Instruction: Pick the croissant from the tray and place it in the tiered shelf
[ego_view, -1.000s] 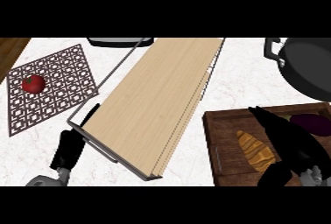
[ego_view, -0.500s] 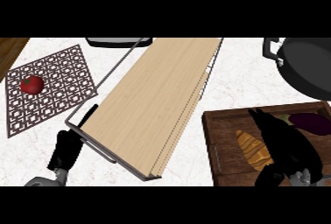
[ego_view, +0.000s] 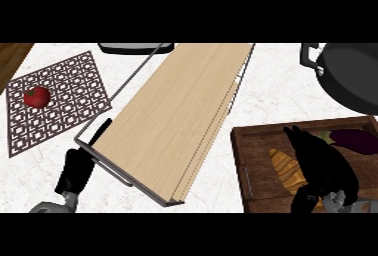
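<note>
The black right hand (ego_view: 319, 160) was found lower and further left over the dark wooden tray (ego_view: 255, 145) than a second before, when it had been stretched above the tray's middle. Its fingers were now laid straight along the right flank of the golden-brown croissant (ego_view: 285, 167), overlapping its right edge; no curl round the pastry could be made out, so the hand was taken as open. Actual contact could not be confirmed. The croissant's position was unchanged from the earlier frames.

The croissant was seen lying flat in the tray, left of the tray's centre. Its long axis was noted running from about 11 o'clock to 5 o'clock, the narrower tip pointing toward 11 o'clock and the lower end hidden beneath the hand.

A dark purple rounded vegetable (ego_view: 353, 141) was recorded in the tray at its 2 o'clock corner, just beside the hand.

The black left hand (ego_view: 77, 170) was seen at 8 o'clock of the view, fingers straight and relaxed, resting against the near corner of the pale wooden tiered shelf with grey metal rails (ego_view: 181, 110); no shift was observed there.

A red tomato (ego_view: 36, 96) was noted on the brown lattice mat (ego_view: 70, 80) at 10 o'clock, and a black pan (ego_view: 354, 75) at 2 o'clock.
</note>
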